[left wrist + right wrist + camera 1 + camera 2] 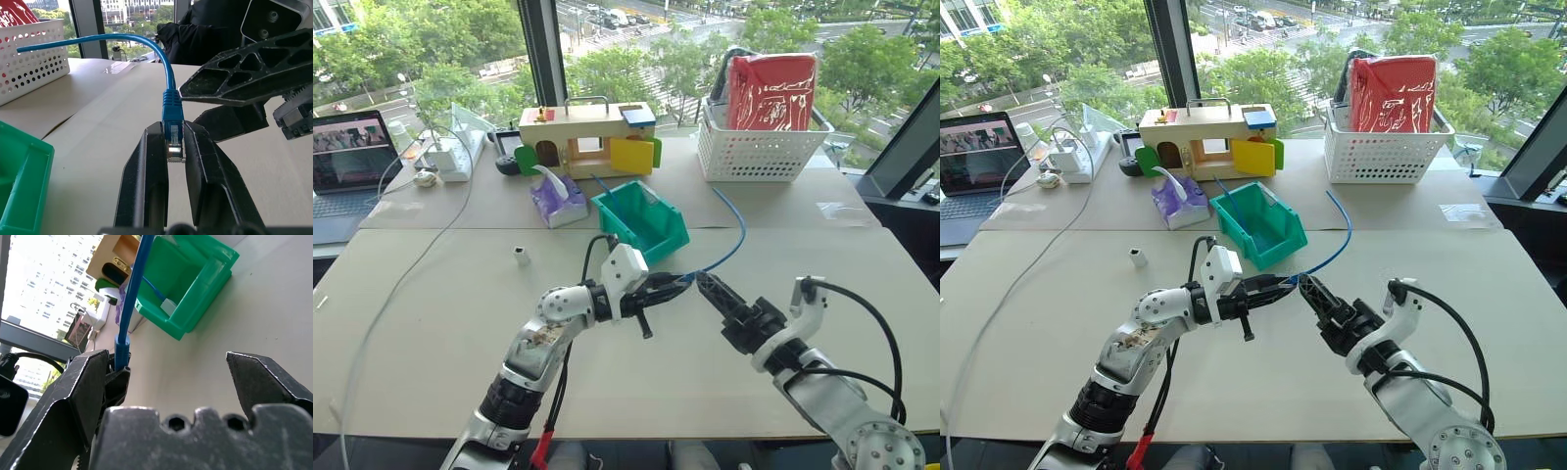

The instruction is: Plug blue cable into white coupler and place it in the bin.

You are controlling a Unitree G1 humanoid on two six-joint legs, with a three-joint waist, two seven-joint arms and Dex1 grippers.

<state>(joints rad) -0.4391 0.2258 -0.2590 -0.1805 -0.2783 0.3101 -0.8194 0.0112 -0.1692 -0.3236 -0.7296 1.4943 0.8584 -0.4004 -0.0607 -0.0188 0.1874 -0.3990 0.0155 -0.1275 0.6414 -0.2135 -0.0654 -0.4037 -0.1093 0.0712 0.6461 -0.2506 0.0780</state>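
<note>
cables: we count one blue cable, arcing up off the desk; far end lies toward the white basket, near end is held in the air in front of the bin
coupler: one white coupler, standing alone on the desk, well apart from both tools, left of the bin
bins: one green bin, mid-desk, just behind the tools; something blue and a small pale piece lie inside, we can't tell what
left tool: left tool clamped tight on the cable's clear plug, blue boot sticking out past the fingertips; arm reaches in from the left, tool level, pointing right
right tool: right tool spread wide, gripping nothing; tips just beside the plug end of the cable; arm comes from lower right, pointing toward the left tool
</note>
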